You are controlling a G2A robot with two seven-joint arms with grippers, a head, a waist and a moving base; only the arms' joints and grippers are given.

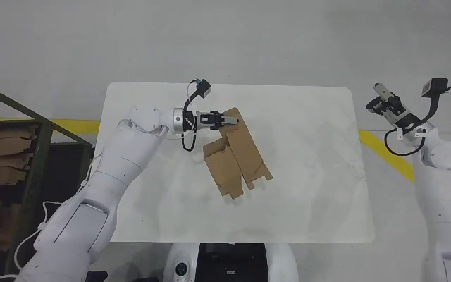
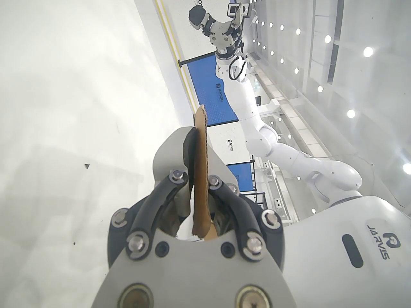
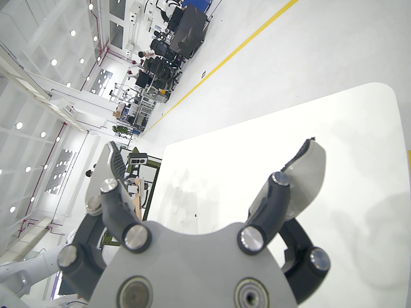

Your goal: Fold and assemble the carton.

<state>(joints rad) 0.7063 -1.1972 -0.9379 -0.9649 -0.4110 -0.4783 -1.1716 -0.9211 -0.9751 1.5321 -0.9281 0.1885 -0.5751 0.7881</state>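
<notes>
The flat brown corrugated-cardboard carton [image 1: 236, 151] is held in the air above the white counter [image 1: 310, 204], left of its middle. It is partly opened out, its slotted flaps pointing towards my body. My left pincer [image 1: 227, 121] is pinching the far corner flap, and in my wrist view the board's raw edge [image 2: 201, 174] stands clamped between the pads of that pincer [image 2: 199, 149].

What worries me most is that I hold the carton at one corner only. If I pull or twist from here, I judge the sheet will swing about that corner or sag in the air rather than bend at a crease, because nothing pins its other end. The flap could also crumple or tear where my pads bite, or slide out, since only a narrow strip seems to be in the grip. My right pincer [image 3: 210, 158] is spread and empty, raised beyond the counter's right edge [image 1: 384, 106] and well apart from the carton, so it gives no bracing.

Several things I cannot make out. The score lines do not show, so I cannot tell panels from flaps. The held corner is lifted off the counter, not lying on it. One of my left pads is hidden behind the board, as is the carton's underside.
</notes>
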